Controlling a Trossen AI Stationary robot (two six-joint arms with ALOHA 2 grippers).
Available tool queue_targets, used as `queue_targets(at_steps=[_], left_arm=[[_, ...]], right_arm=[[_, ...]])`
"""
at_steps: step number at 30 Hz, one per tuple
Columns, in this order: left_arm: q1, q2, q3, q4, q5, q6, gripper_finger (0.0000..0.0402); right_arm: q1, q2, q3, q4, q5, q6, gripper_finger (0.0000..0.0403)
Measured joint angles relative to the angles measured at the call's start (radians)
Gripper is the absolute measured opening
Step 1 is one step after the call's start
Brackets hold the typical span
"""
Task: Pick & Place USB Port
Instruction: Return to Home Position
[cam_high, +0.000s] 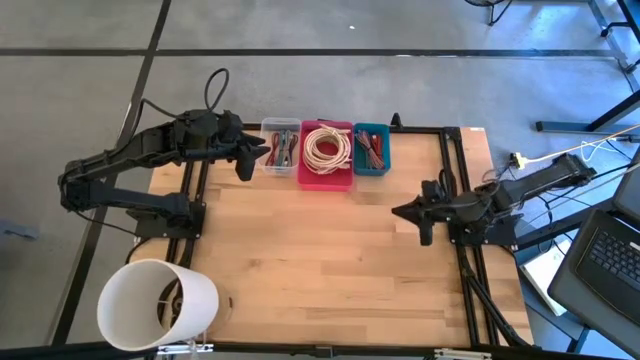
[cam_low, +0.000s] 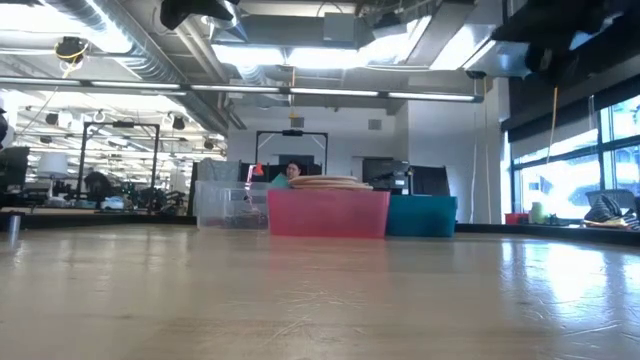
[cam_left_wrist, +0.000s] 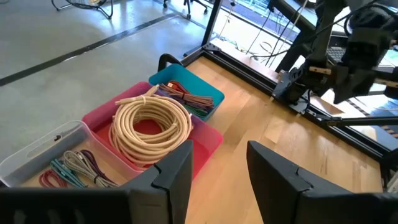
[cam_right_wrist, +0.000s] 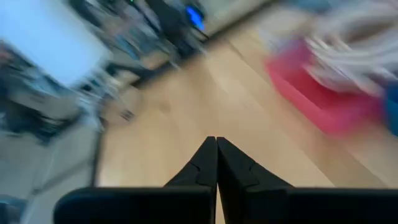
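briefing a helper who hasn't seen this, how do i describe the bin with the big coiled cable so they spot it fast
On the light wooden table, three bins stand in a row at the far edge. The middle one is the pink plastic bin, between a clear plastic bin and a blue plastic bin. It alone holds a thick cream cable coil, not thin coloured cables.

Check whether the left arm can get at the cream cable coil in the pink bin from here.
Probably yes. The left gripper hangs open beside the transparent bin, one bin short of the open-topped pink bin; the cream cable coil lies uncovered, and the right gripper is moving far off.
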Motion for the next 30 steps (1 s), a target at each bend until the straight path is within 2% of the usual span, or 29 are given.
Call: queue_targets(at_steps=[3, 5, 13, 17, 21, 30], left_arm=[[0.0, 0.0, 0.0, 0.0, 0.0, 0.0, 0.0143], [0.0, 0.0, 0.0, 0.0, 0.0, 0.0, 0.0143], [0.0, 0.0, 0.0, 0.0, 0.0, 0.0, 0.0143], [0.0, 0.0, 0.0, 0.0, 0.0, 0.0, 0.0143], [0.0, 0.0, 0.0, 0.0, 0.0, 0.0, 0.0143], [0.0, 0.0, 0.0, 0.0, 0.0, 0.0, 0.0143]], right_arm=[[0.0, -0.035, -0.127, 0.264, -0.003, -0.138, 0.0001], [-0.01, -0.065, -0.203, 0.367, -0.015, -0.216, 0.0001], [-0.153, -0.247, -0.451, 0.619, -0.197, -0.424, 0.0001], [-0.235, -0.317, -0.5, 0.612, -0.309, -0.474, 0.0], [-0.286, -0.402, -0.556, 0.597, -0.425, -0.612, 0.0], [-0.3, -0.558, -0.578, 0.375, -0.498, -0.611, 0.0]])
